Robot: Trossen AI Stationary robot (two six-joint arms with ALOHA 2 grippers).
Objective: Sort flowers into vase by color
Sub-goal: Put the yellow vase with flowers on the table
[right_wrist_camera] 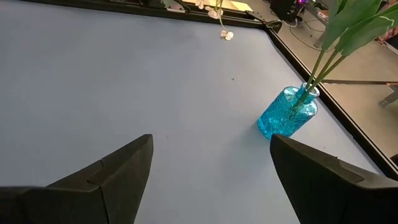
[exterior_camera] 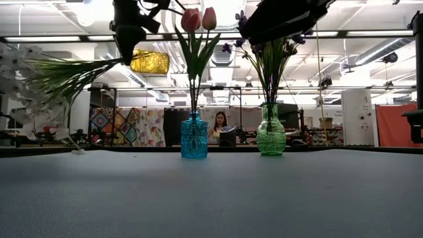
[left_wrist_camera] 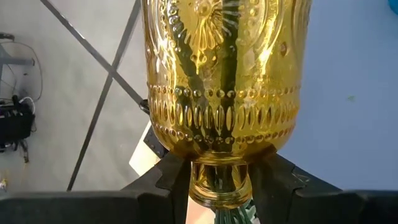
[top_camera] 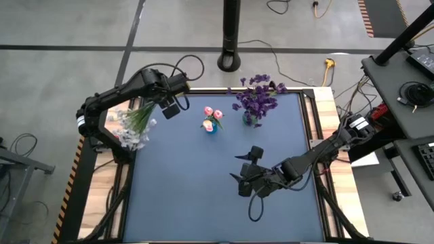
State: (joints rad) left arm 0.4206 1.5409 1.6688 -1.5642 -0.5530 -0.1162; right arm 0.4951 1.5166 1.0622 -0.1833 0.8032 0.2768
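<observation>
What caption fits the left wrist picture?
Left end effector gripping a yellow glass vase by its neck, green stems inside.

The yellow vase (left_wrist_camera: 224,93) is shiny bumpy glass. The blue vase (right_wrist_camera: 287,112) and green vase (exterior_camera: 271,132) are shiny glass too. The blue table top (top_camera: 203,183) looks dull and smooth.

Counter (top_camera: 176,196): near half bare, open to passage. Far edge: blue vase (top_camera: 211,127) with tulips (top_camera: 213,114) and green vase (top_camera: 251,120) with purple blooms (top_camera: 256,96), apart, a lane between them. Far left corner: yellow vase (exterior_camera: 149,61) held aloft in left pincer (top_camera: 171,108), white sprigs (top_camera: 132,125) jutting sideways. Centre-right: right pincer (top_camera: 247,169), fingers spread, above bare surface.
</observation>
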